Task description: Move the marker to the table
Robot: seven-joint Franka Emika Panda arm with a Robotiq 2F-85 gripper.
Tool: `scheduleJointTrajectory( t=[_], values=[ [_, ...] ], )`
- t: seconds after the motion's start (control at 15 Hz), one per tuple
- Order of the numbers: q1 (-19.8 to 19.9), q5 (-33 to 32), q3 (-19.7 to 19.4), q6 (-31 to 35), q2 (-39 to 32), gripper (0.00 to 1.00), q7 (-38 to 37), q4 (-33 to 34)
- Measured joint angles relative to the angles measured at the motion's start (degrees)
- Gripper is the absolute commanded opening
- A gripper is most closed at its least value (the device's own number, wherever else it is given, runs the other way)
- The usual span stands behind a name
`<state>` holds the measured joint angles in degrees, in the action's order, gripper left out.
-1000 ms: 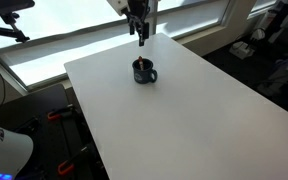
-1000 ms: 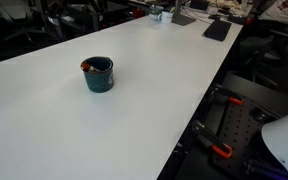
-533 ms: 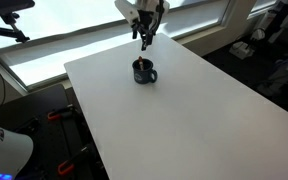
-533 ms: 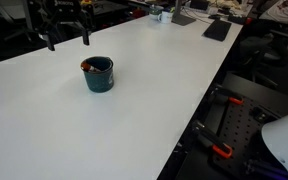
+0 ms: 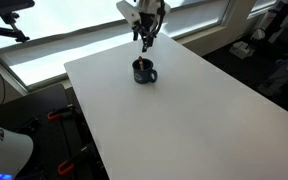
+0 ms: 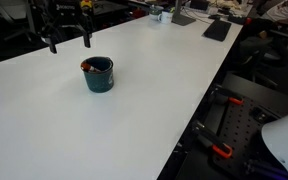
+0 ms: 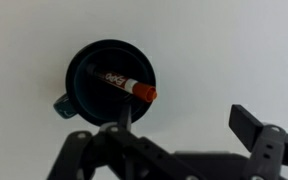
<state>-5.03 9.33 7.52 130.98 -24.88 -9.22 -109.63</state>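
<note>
The marker has a dark body and an orange cap, and lies slanted inside the dark navy mug; its cap rests on the mug's rim. The mug stands upright on the white table in both exterior views. The marker's orange tip peeks over the rim in an exterior view. My gripper hangs open and empty above the table, just behind the mug. In the wrist view its fingers sit below and to the right of the mug.
The mug stands near the table's far edge by the window. A black flat object and small items lie at the table's far end. Red-handled gear sits on a black bench beside the table's long edge.
My gripper has come down and toward the mug, showing more fully in the exterior view than a second ago. The mug and marker have not moved.
</note>
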Motion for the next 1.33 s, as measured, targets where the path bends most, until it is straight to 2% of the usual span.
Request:
scheduleJointTrajectory(
  t=[0.87, 0.93, 1.0, 1.13, 1.2, 1.27, 1.33],
  values=[
    [0.0, 0.6, -1.3, -0.1, -3.7, 1.0, -0.1, 0.0],
    [0.1, 0.7, -1.3, -0.1, -3.8, 0.92, -0.1, 0.0],
    [0.1, 0.9, -1.3, -0.1, -4.0, 0.9, -0.1, 0.0],
    [0.1, 1.0, -1.3, -0.1, -4.2, 0.71, -0.1, 0.0],
    [0.1, 1.1, -1.3, -0.2, -4.3, 0.66, -0.1, 0.0],
    [0.1, 1.1, -1.3, -0.2, -4.3, 0.83, -0.1, 0.0],
    [0.1, 1.1, -1.3, -0.2, -4.4, 0.68, -0.1, 0.0]
  ],
)
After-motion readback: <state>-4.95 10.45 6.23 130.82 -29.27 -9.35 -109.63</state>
